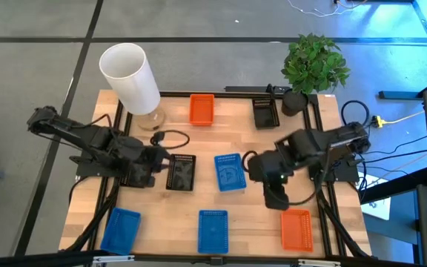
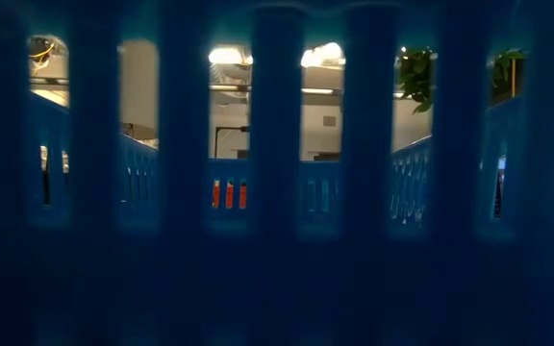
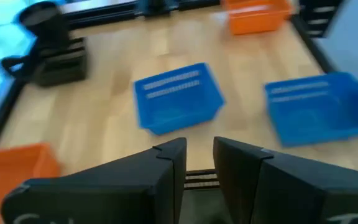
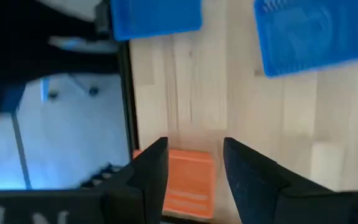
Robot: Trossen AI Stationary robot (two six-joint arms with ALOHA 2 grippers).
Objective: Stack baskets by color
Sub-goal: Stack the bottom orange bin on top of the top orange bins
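Since the baskets look thin, light and springy, best pinched on one wall near the rim. Left gripper (image 1: 156, 162), slightly parted and empty, beside black basket (image 1: 180, 172); right gripper (image 1: 274, 199), parted and empty, above orange basket (image 1: 296, 228). Others scattered.

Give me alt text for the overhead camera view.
Seven small baskets, three blue, two orange and two black, lie scattered unstacked on a wooden table, with the left gripper and right gripper hovering mid-table.
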